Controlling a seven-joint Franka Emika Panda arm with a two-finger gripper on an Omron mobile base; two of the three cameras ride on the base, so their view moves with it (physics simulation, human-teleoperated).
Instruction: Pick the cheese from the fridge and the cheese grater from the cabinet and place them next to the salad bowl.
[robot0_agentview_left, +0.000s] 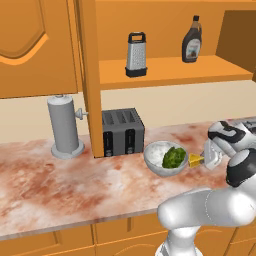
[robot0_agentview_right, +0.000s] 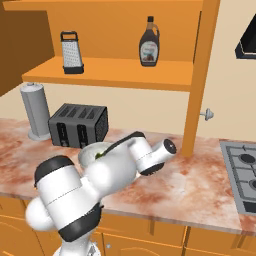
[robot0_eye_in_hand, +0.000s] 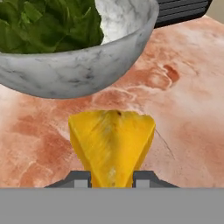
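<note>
One of two items delivered: the cheese (robot0_eye_in_hand: 111, 146) reaches the salad bowl (robot0_agentview_left: 156, 165).
The end effector (robot0_eye_in_hand: 111, 178), closed on the wedge, holds it just beside the bowl above the counter (robot0_agentview_left: 60, 180); next, release, then fetch the cheese grater (robot0_agentview_left: 136, 55) from the cabinet (robot0_agentview_left: 175, 70) shelf.

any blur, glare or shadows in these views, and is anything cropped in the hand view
Left base view: evenly lit, sharp, no glare; no shadow under the salad bowl. Right base view: the same flat light; the arm blocks most of the bowl. Hand view: the cheese in the tool looks soft and smeared, and the bowl's top is cropped.
</note>
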